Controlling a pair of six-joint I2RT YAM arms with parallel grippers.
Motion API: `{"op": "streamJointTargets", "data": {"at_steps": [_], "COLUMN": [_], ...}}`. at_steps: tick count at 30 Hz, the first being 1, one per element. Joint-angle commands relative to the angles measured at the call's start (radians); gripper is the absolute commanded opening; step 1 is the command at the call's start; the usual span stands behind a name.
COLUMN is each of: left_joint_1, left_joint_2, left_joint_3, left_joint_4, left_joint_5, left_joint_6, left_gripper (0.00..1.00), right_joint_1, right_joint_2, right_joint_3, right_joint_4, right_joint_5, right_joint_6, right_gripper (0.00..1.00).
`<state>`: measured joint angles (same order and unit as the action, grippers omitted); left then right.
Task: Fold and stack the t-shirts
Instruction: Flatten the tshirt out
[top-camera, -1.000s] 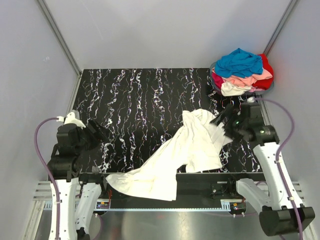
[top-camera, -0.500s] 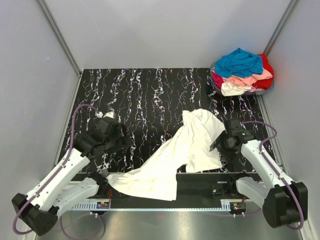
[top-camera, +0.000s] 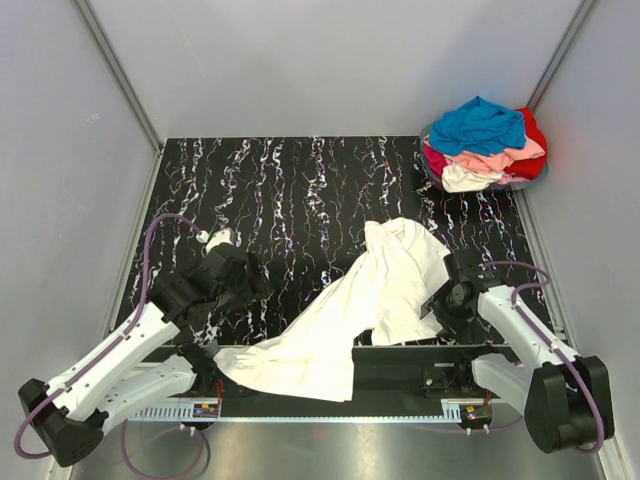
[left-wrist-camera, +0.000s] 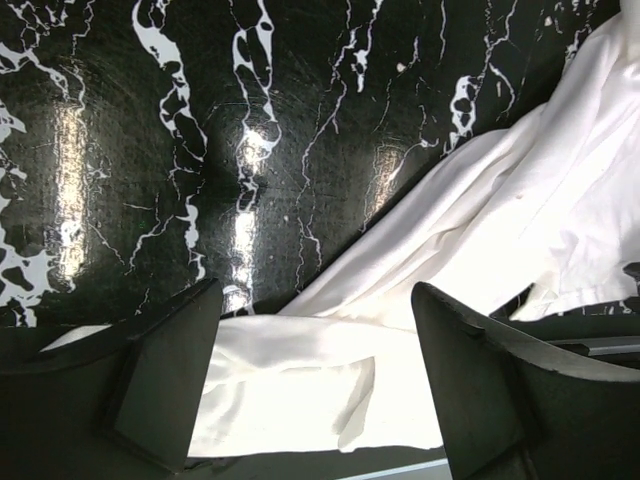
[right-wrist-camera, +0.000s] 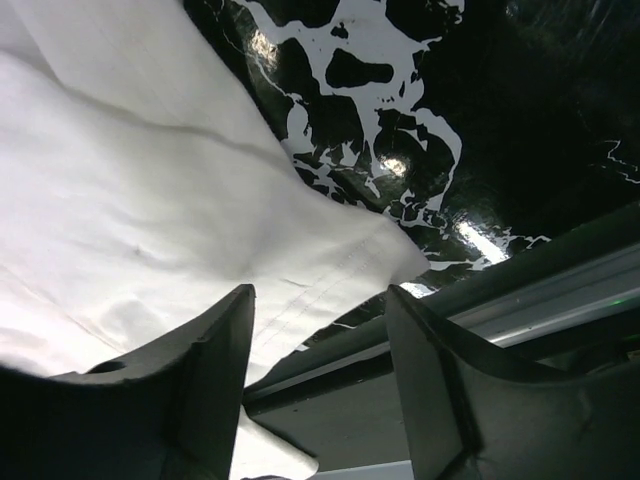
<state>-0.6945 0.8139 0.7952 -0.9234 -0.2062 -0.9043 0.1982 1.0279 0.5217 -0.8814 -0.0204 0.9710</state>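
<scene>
cream t-shirt (top-camera: 365, 305) lengthwise near-left to far-right

Blk marble table (top-camera: 300, 190): white tee (top-camera: 372, 300) crumpled near edge; basket (top-camera: 427, 150) far-R corner.

Overhead view, downward wrist close-ups, shared t-shirt (top-camera: 388, 282)

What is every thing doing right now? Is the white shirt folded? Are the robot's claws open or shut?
white t-shirt: unfolded, rumpled, lying slantwise, one end hanging over the near edge of the table.
pile of t-shirts: heaped unfolded in the basket, blue one on top.
left gripper: open, empty, above the shirt.
right gripper: open, empty, over the shirt's corner.
</scene>
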Motion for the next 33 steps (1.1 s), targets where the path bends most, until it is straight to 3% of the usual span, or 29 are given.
{"op": "streamJointTargets", "data": {"at_steps": [1, 5, 10, 14, 17, 18, 21, 22, 27, 33], "left_joint_1": [-0.028, -0.051, -0.062, -0.063, -0.063, -0.063, -0.063, -0.063, -0.063, -0.063], "left_joint_2": [-0.019, 0.001, 0.016, 0.008, 0.002, 0.004, 0.018, 0.024, 0.051, 0.054], "left_joint_3": [0.006, 0.019, 0.016, 0.015, 0.006, 0.004, -0.001, 0.001, 0.015, 0.044], "left_joint_4": [0.032, 0.026, 0.041, 0.041, 0.050, 0.055, 0.066, 0.069, 0.069, 0.043], "left_joint_5": [-0.042, -0.067, -0.064, -0.062, -0.073, -0.079, -0.085, -0.085, -0.087, -0.085], "left_joint_6": [-0.054, -0.067, -0.067, -0.070, -0.070, -0.068, -0.059, -0.054, -0.042, -0.042], "left_gripper": [0.81, 0.81, 0.81, 0.82, 0.82, 0.82, 0.82, 0.82, 0.83, 0.83], "right_joint_1": [0.004, 0.004, 0.006, 0.007, 0.007, 0.007, 0.009, 0.009, 0.009, 0.010], "right_joint_2": [-0.075, -0.117, 0.052, 0.078, 0.119, 0.139, 0.239, 0.286, 0.470, 0.667], "right_joint_3": [0.034, -0.015, 0.000, 0.003, 0.037, 0.053, 0.110, 0.126, 0.234, 0.501], "right_joint_4": [-0.054, -0.016, 0.036, 0.073, 0.081, 0.078, 0.136, 0.178, 0.286, 0.331], "right_joint_5": [-0.025, -0.038, -0.063, -0.118, -0.055, -0.053, -0.059, -0.076, -0.125, -0.153], "right_joint_6": [0.035, 0.077, 0.043, 0.041, 0.017, 0.011, -0.023, -0.031, -0.034, -0.028], "right_gripper": [0.60, 0.56, 0.49, 0.50, 0.49, 0.34, 0.09, 0.06, 0.03, 0.00]}}
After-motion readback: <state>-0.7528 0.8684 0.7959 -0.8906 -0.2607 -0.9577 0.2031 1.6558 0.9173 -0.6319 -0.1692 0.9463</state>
